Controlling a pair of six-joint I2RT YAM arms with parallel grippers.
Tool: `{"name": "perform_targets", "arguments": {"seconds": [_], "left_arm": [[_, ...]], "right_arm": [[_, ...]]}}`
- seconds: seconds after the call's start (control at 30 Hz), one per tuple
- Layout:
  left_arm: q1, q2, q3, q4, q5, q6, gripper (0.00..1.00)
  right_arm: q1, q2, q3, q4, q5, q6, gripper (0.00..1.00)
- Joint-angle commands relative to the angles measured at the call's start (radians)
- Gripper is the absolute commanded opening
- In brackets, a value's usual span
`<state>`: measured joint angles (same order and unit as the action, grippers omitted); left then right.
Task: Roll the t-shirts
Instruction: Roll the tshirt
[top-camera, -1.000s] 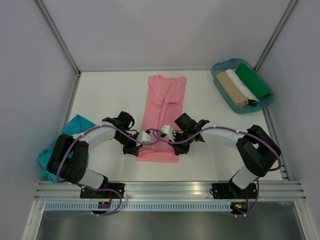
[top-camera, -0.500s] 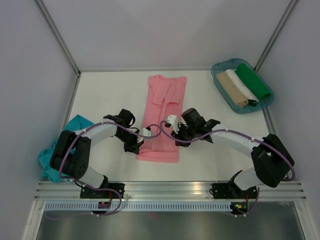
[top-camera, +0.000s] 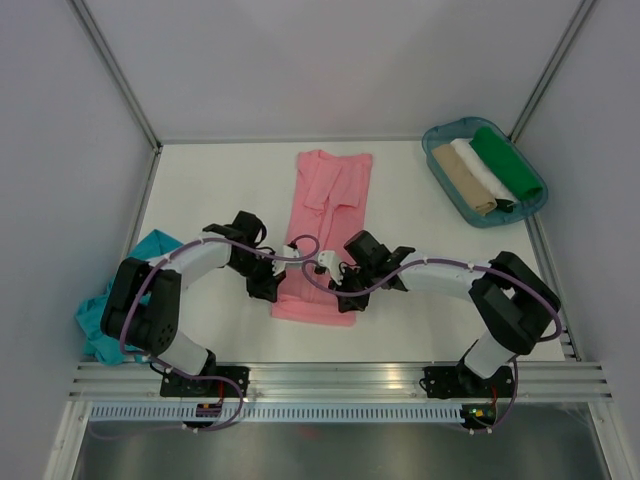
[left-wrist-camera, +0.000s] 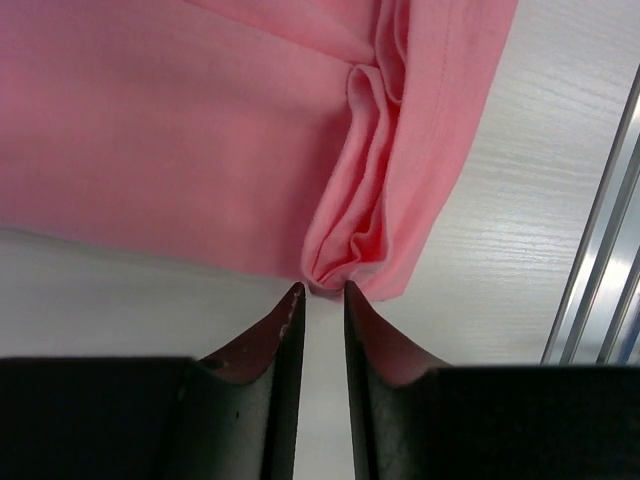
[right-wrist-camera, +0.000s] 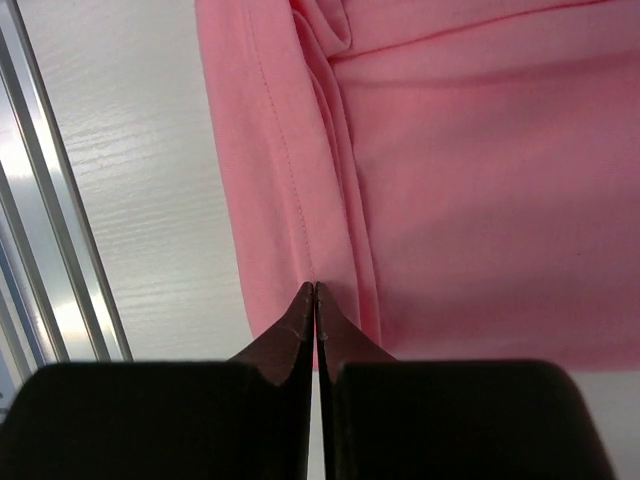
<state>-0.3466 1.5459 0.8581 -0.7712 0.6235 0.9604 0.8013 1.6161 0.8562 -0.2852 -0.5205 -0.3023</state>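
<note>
1. White counter (top-camera: 200, 190): the work happens at its centre, and the far side offers room for a roll to travel.
2. Salmon-pink soft fabric t-shirt (top-camera: 328, 215): it lies flat at mid-counter, folded into a long narrow strip running from near to far. Both arms are at its near end, one at each corner.
3. Teal blue crumpled fabric t-shirt (top-camera: 158, 246): it is heaped at the counter's left edge, well apart and not yet handled.
4. Teal plastic tray (top-camera: 428, 143): it sits at the far right corner holding rolled cloths, and plays no part in this step.
5. Left gripper (left-wrist-camera: 322, 288): its fingers (left-wrist-camera: 285, 330) stand a sliver apart. The tips are opening, letting go of a small bunched fold (left-wrist-camera: 350, 255) at the strip's near-left corner.
6. Right gripper (right-wrist-camera: 315, 290): its fingers (right-wrist-camera: 295, 320) are pressed together with no gap, tips on the stitched hem (right-wrist-camera: 285, 170). Whether a layer is caught between them cannot be told.
7. Judgement: the step is starting the roll at the near hem. Done well, both corners lift and turn over evenly towards the far end, and the first turn stays tight and square. The left-side bunching should be smoothed first, or the roll may go conical.
</note>
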Motion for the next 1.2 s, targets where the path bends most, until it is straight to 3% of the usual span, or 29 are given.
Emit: {"name": "perform_targets", "arguments": {"seconds": [0.0, 0.23, 0.37, 0.67, 0.73, 0.8, 0.9, 1.03, 1.17], "left_arm": [[0.023, 0.009, 0.041, 0.018, 0.012, -0.061, 0.29], [0.103, 0.016, 0.087, 0.07, -0.013, -0.166, 0.32], [0.118, -0.059, 0.073, 0.095, 0.025, -0.192, 0.3], [0.123, -0.326, -0.16, 0.211, 0.096, -0.138, 0.26], [0.121, -0.352, -0.179, 0.213, 0.097, -0.091, 0.29], [0.121, -0.389, -0.189, 0.231, 0.107, -0.071, 0.42], [0.117, -0.414, -0.191, 0.234, 0.125, -0.066, 0.47], [0.033, -0.495, -0.258, 0.236, 0.122, 0.113, 0.5], [-0.136, -0.567, -0.326, 0.233, -0.042, 0.208, 0.5]], "right_arm": [[0.004, 0.021, 0.061, -0.035, -0.02, -0.009, 0.04], [-0.007, 0.047, 0.08, -0.042, 0.077, 0.051, 0.01], [-0.017, 0.039, 0.076, -0.039, 0.077, 0.069, 0.01], [-0.017, -0.03, 0.032, 0.023, 0.134, 0.132, 0.01], [-0.017, -0.1, 0.0, 0.095, 0.122, 0.126, 0.04], [-0.017, -0.178, -0.042, 0.147, 0.125, 0.109, 0.07], [-0.017, -0.261, -0.081, 0.166, 0.132, 0.063, 0.13], [-0.017, -0.34, -0.089, 0.104, 0.139, -0.007, 0.21], [0.001, -0.393, -0.092, 0.017, 0.178, -0.101, 0.28]]}}
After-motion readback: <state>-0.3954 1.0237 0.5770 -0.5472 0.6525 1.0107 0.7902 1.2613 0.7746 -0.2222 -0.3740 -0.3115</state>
